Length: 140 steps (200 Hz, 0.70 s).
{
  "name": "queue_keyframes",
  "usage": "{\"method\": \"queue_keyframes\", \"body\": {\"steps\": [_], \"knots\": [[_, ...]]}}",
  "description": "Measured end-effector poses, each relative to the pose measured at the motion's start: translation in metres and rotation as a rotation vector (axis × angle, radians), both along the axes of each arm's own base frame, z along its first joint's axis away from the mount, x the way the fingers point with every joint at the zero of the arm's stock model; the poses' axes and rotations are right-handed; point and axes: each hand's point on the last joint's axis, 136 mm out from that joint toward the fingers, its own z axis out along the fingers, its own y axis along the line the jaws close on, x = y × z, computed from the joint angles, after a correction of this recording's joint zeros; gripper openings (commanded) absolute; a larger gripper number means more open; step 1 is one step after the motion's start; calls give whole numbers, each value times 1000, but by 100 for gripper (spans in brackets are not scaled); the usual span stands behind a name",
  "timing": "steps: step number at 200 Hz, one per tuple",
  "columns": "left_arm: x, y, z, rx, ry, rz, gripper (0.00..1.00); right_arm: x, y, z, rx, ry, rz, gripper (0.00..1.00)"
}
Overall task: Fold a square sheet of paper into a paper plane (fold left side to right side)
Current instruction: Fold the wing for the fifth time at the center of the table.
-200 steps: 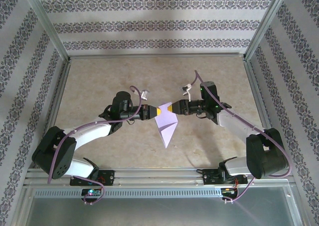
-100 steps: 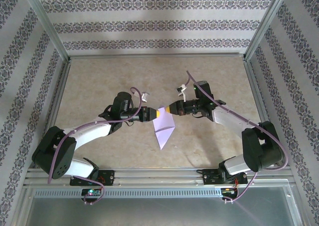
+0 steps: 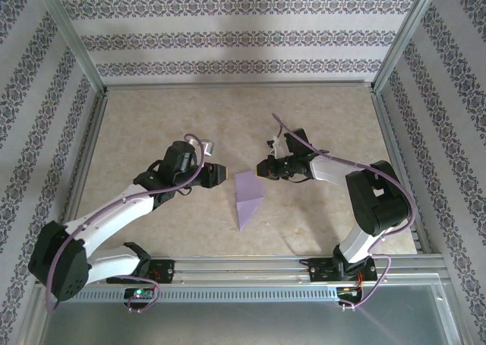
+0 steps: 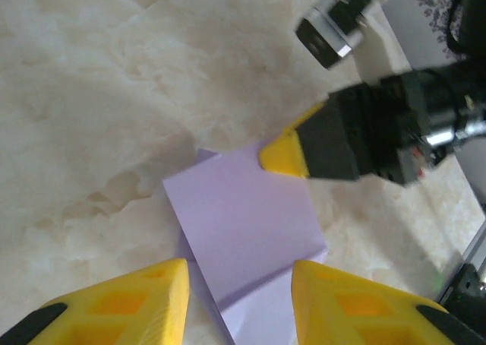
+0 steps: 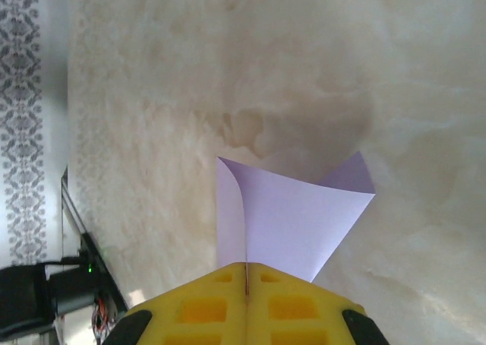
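Purple paper plane [image 3: 249,200] is pinched tight by my right gripper [image 3: 260,169]; my left gripper [image 3: 226,175] fingers stand apart.

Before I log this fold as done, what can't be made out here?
Right wrist view: how deep the paper sits in the shut right gripper; its fingers cover that edge.
Left wrist view: the paper's near end, cut off by the frame's bottom edge.
Top view: crease layers, too small.

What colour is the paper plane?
The paper plane is lavender, clearest in the left wrist view.
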Motion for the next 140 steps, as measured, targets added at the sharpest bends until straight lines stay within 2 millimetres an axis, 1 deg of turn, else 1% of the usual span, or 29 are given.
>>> {"method": "queue_keyframes", "body": {"steps": [18, 33, 45, 61, 77, 93, 111, 140], "knots": [[-14, -13, 8, 62, -36, -45, 40, 10, -4, 6, -18, 21, -51, 0], [-26, -27, 5, 122, -41, -94, 40, 15, -8, 9, -35, 47, -84, 0], [-37, -42, -4, 184, -38, -137, 41, 17, -11, 10, -50, 71, -106, 0], [-49, -62, -22, 273, -27, -196, 42, 18, -15, 11, -66, 94, -126, 0], [-57, -79, -39, 358, -17, -232, 42, 17, -18, 8, -81, 125, -144, 0], [-59, -91, -54, 430, -9, -247, 43, 17, -21, 4, -90, 156, -161, 0], [-57, -101, -67, 491, -4, -251, 42, 15, -22, -3, -100, 190, -173, 0], [-51, -114, -78, 546, -1, -252, 43, 13, -23, -8, -111, 216, -181, 0]]}}
